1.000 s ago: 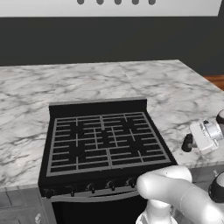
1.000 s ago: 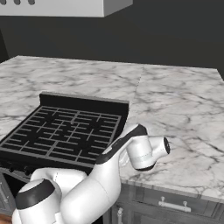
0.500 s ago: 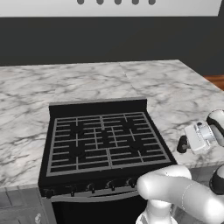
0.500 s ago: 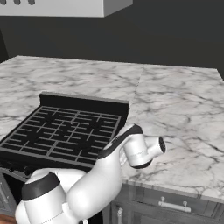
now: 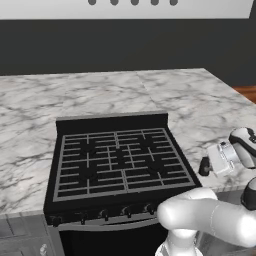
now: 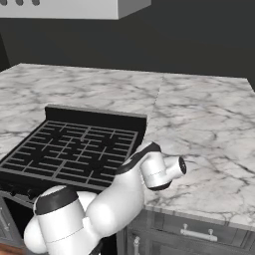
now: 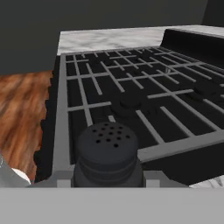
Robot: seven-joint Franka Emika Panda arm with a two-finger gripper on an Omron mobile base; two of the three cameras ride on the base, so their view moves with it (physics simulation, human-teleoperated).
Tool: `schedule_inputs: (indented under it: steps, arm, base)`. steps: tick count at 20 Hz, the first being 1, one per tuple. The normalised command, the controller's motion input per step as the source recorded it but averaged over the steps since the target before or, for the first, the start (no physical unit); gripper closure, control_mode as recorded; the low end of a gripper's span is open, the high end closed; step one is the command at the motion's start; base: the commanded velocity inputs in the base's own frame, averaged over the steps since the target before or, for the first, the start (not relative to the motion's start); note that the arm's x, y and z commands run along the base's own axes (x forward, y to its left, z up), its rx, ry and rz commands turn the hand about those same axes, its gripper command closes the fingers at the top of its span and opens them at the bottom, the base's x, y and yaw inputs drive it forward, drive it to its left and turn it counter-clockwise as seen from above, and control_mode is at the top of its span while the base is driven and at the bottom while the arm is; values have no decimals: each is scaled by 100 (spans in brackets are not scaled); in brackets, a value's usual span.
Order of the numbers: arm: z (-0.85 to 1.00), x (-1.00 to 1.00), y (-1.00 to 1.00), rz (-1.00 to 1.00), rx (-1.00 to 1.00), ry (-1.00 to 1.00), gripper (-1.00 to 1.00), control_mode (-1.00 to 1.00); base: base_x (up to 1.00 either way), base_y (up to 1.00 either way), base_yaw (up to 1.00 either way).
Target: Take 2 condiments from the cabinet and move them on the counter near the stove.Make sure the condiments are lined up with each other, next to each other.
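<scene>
A short black shaker [image 7: 108,153], one of the condiments, sits between my fingertips with its perforated top toward the camera. My gripper [image 7: 108,177] is shut on it. In the left base view the gripper [image 5: 204,166] hangs low over the white marble counter [image 5: 200,100], just right of the black stove [image 5: 117,160] and near its front right corner. The hand view looks across the stove's grates [image 7: 153,100] from that side. In the right base view my wrist [image 6: 159,169] hovers at the counter's [image 6: 209,129] front edge beside the stove [image 6: 74,149]. The cabinet is partly in view.
A pale range hood [image 5: 130,5] hangs over the stove against a dark back wall. Grey cupboard fronts with a bar handle [image 6: 196,232] run under the counter. Wooden floor [image 7: 22,109] shows beyond the stove's front. Marble stretches wide to the stove's right and left.
The hand with the shaker has drifted a little left toward the stove's right edge and slightly lower. The grip is unchanged, and the stove and counter stay put.
</scene>
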Motion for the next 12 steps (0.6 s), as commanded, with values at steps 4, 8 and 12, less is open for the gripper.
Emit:
schedule_inputs:
  steps: [4, 8, 12]
  arm:
    - [-23, 12, -2, 0, -1, 0, 100, -100]
    - [-17, 10, -1, 0, -1, 0, 100, -100]
    - [-11, 12, -6, 0, 0, 0, 100, -100]
  base:
    - [0, 0, 0]
    - [0, 0, 0]
    - [0, 0, 0]
